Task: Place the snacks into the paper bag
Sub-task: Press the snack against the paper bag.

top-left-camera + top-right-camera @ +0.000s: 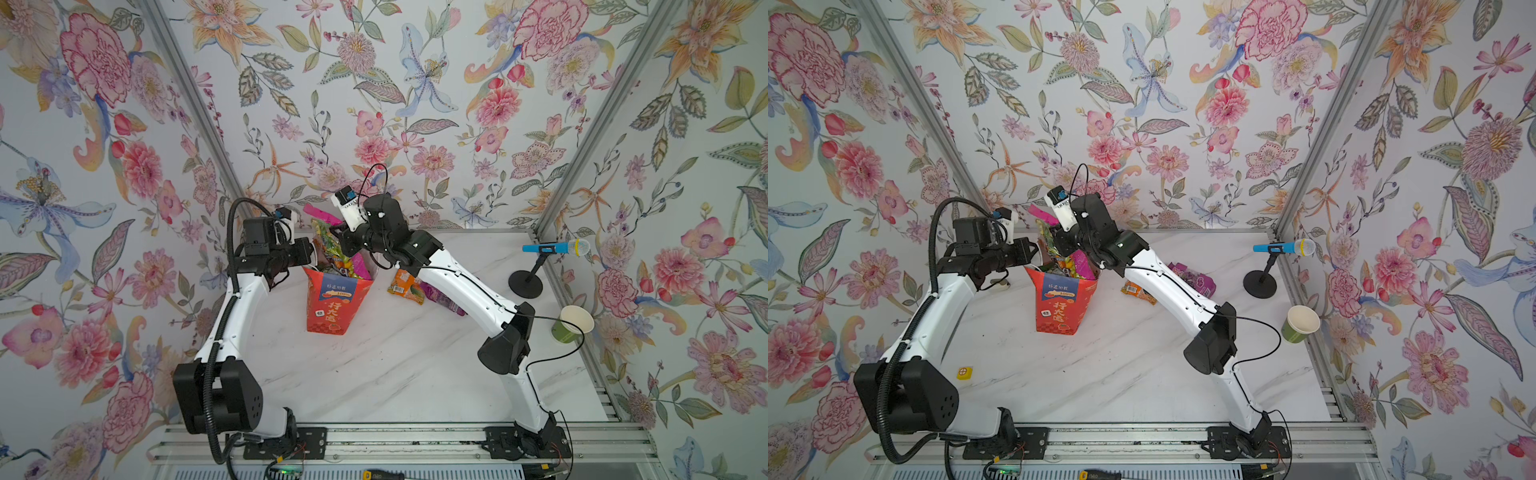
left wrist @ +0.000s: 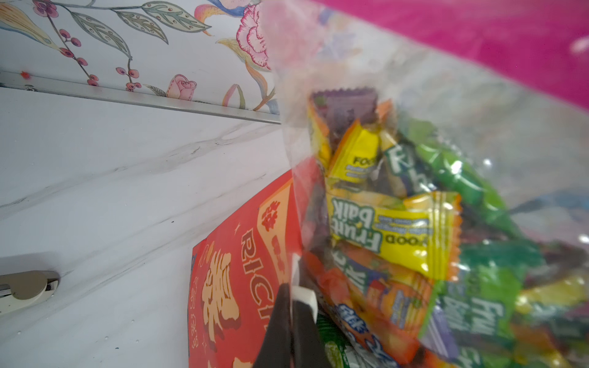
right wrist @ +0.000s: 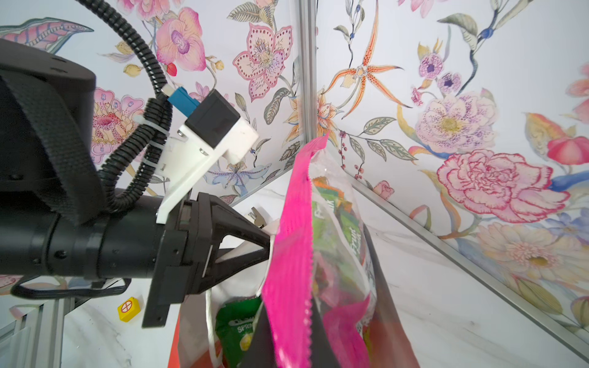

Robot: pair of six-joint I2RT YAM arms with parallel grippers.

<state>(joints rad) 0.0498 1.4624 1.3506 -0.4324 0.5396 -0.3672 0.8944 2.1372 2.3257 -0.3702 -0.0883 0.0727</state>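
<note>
My right gripper (image 1: 341, 243) is clamped on a large glossy magenta packet (image 3: 293, 239) with a clear front full of wrapped sweets, and my dark fingers (image 3: 264, 347) press it from both sides. The packet's magenta top edge stands up past my fingertips. Its lower end sits inside the mouth of the tall red paper bag (image 1: 336, 307), directly under that gripper. My left gripper (image 3: 271, 242) is just across the packet from the right one. It is closed tight on the bag's white cord handle, above the rim. The bag stands upright on the white marble-patterned table (image 1: 374, 374). Inside the bag, below my right fingers, lies a green plastic packet (image 3: 237, 328). Out on the table, behind my right wrist and partly under its forearm, a small orange packet (image 1: 401, 284) and a purple packet (image 1: 1196, 278) lie just beside each other. A green paper cup (image 1: 571, 324) stands well apart from both grippers, at the table's edge beyond my right elbow.
</note>
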